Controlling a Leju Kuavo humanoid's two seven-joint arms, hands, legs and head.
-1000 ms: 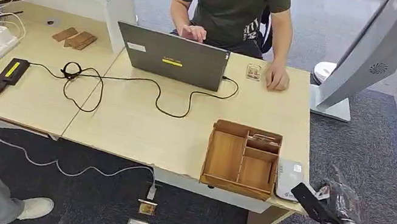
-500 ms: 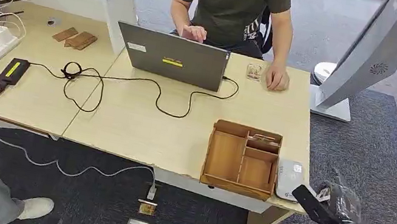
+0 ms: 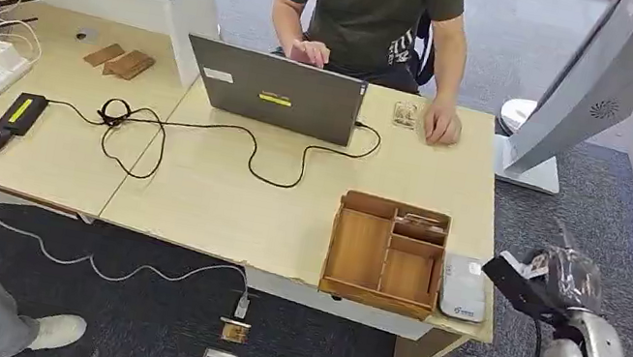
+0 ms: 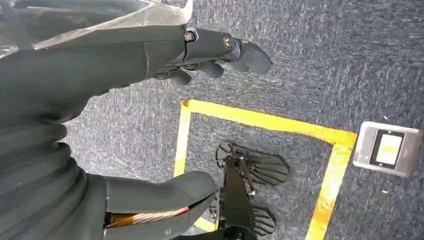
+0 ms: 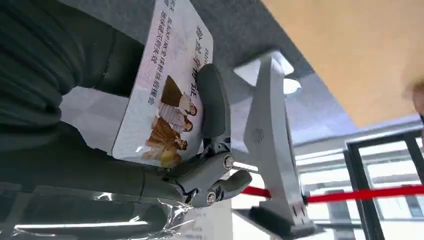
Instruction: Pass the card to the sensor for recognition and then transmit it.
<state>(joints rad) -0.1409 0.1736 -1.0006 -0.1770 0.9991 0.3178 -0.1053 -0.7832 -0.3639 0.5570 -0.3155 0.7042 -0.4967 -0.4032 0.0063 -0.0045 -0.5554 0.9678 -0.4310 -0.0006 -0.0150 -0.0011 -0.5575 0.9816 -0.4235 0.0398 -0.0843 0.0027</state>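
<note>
My right hand (image 3: 567,280) hovers just off the table's right front corner, a little right of the grey-white sensor (image 3: 463,288) that lies flat there. In the right wrist view this hand (image 5: 150,180) holds a white card (image 5: 167,85) printed with text and small figures, a finger pressed across its face. My left hand (image 4: 125,55) hangs over the grey carpet with its fingers apart and nothing in it.
A wooden compartment box (image 3: 386,253) stands against the sensor's left side. A person (image 3: 368,1) sits behind the table at a laptop (image 3: 274,92), one hand near a small holder (image 3: 405,114). Cables cross the table. A grey stand (image 3: 582,98) rises at the right.
My right hand with the card has risen and shifted right, off the sensor's corner, so the whole sensor now shows. The person and the table things have not moved.
</note>
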